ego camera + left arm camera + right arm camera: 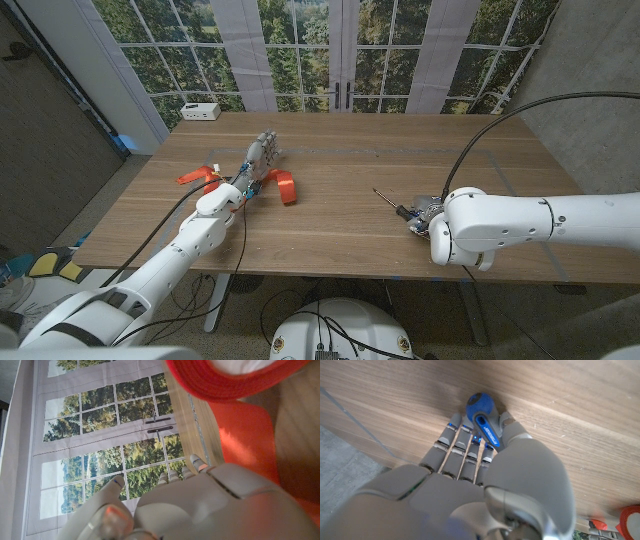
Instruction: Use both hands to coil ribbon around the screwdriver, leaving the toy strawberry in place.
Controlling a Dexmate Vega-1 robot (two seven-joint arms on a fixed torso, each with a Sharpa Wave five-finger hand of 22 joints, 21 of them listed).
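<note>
An orange ribbon lies partly looped on the table beside my left wrist; close up, the ribbon runs past the hand. My left hand reaches beyond it with fingers stretched out and apart, holding nothing; the left hand points toward the windows. More red-orange pieces lie on the other side of that forearm; I cannot tell which is the toy strawberry. My right hand grips the screwdriver by its blue handle, between thumb and fingers, low over the table with the shaft pointing toward the middle.
A white box sits at the table's back left corner. Windows and doors stand behind the far edge. A black cable arcs over my right arm. Bare wood lies between the ribbon and the screwdriver.
</note>
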